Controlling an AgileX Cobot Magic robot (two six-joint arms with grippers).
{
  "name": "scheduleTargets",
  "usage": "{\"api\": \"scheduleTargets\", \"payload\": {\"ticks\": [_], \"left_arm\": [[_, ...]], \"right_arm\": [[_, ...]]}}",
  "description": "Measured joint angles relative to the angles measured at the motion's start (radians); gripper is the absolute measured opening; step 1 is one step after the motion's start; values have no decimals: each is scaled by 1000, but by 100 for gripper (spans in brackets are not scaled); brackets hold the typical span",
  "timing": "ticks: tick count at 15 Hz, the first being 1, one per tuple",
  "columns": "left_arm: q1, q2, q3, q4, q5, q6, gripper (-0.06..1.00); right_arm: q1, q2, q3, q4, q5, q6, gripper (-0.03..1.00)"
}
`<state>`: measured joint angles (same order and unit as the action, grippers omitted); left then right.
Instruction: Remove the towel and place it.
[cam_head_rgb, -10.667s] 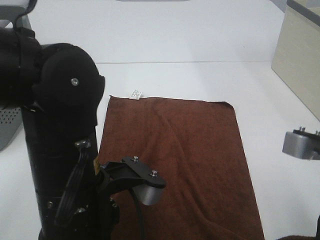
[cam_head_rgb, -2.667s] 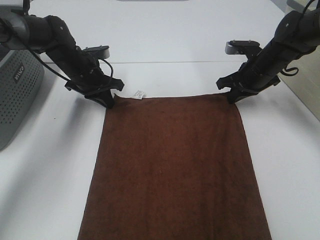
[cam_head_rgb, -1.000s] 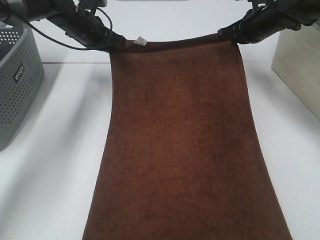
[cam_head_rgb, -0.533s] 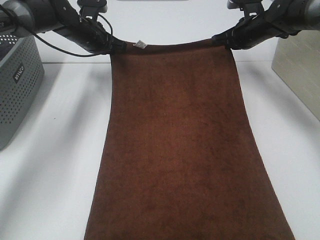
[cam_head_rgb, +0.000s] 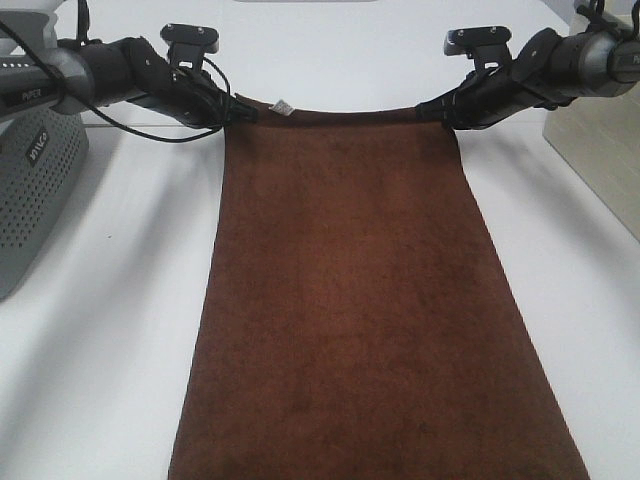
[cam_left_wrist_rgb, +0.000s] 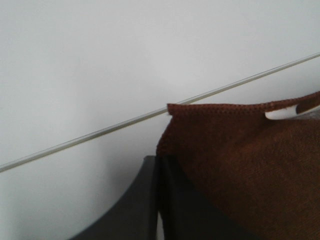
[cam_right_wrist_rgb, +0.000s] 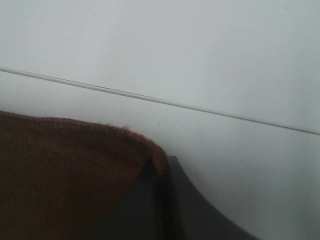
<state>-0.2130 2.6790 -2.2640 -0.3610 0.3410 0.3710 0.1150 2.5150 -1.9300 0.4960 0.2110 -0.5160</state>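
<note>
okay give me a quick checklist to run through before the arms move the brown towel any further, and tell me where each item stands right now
1. Left gripper shut on its towel corner: ok; the left wrist view shows cloth pinched there.
2. Right gripper shut on the other corner: ok, cloth pinched in the right wrist view.
3. Top edge held level between the grippers: ok, only a slight sag.
4. White tag free of the left gripper: ok, it sits just beside the held corner.
5. Towel's lower edge clear of the table: cannot tell; it runs out of the exterior view.
6. Grey basket apart from the towel: ok.
</note>
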Motion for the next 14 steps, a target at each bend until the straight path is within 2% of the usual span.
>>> {"api": "scheduleTargets", "payload": {"ticks": [7,10,14], "left_arm": [[-14,67,-26,-9,-107,8,0],[-25,77,-26,-9,-156,19,0],[-25,81,-26,-9,-186,22,0]], "right_arm": [[0,26,-2,0,-86,-1,1],[0,59,-15,0,-87,-1,1],[0,93,-110,32,-56,-1,1]]}}
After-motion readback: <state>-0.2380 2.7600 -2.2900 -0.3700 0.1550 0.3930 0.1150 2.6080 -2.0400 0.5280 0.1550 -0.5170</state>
